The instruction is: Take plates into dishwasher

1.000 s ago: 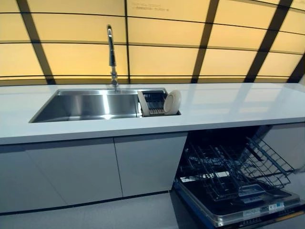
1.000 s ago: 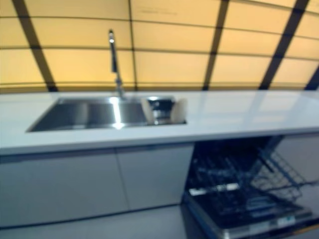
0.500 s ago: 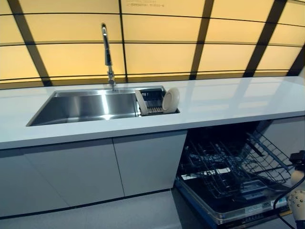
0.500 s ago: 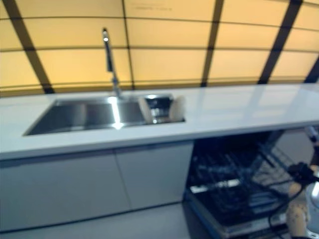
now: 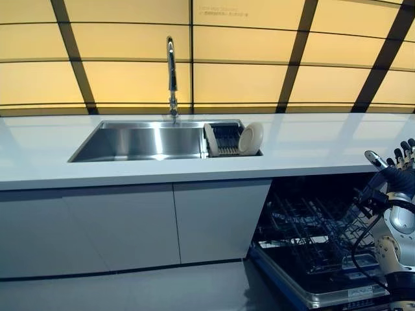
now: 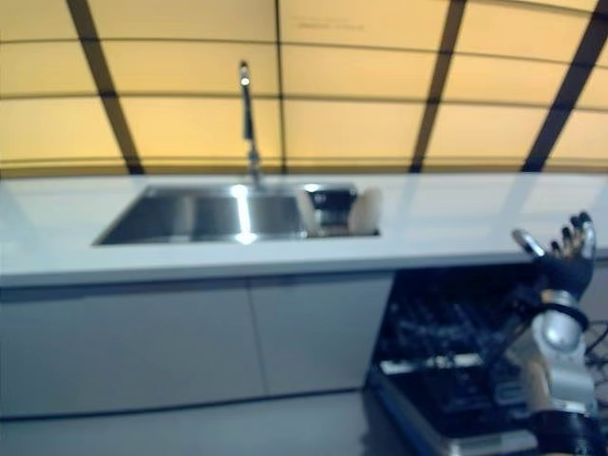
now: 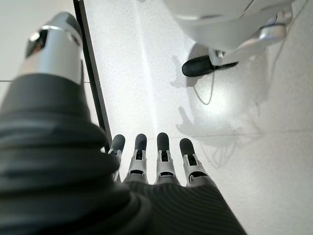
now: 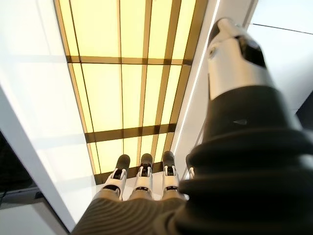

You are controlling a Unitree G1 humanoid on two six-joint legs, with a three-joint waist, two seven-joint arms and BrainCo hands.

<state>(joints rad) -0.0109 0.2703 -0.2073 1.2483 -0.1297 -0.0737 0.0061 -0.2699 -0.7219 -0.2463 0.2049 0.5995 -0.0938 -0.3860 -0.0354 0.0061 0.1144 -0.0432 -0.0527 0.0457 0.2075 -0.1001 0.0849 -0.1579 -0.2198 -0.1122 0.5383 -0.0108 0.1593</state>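
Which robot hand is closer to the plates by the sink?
Right. The right robot hand is raised over the open dishwasher, well right of the plates. The left robot hand hangs down toward the floor.

plates [image 5: 251, 138] in rack [image 5: 224, 138] right of sink [image 5: 142, 141]; open dishwasher [image 5: 318, 249] below counter [image 5: 324, 139], right.

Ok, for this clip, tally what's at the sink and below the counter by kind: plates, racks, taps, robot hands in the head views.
Plates: 2, the cream plates upright in the sink's drying rack.
Racks: 2, that drying rack and the dishwasher rack pulled out.
Taps: 1, the faucet.
Hands in the head views: 1, the right hand, open and empty.
Total: 6.
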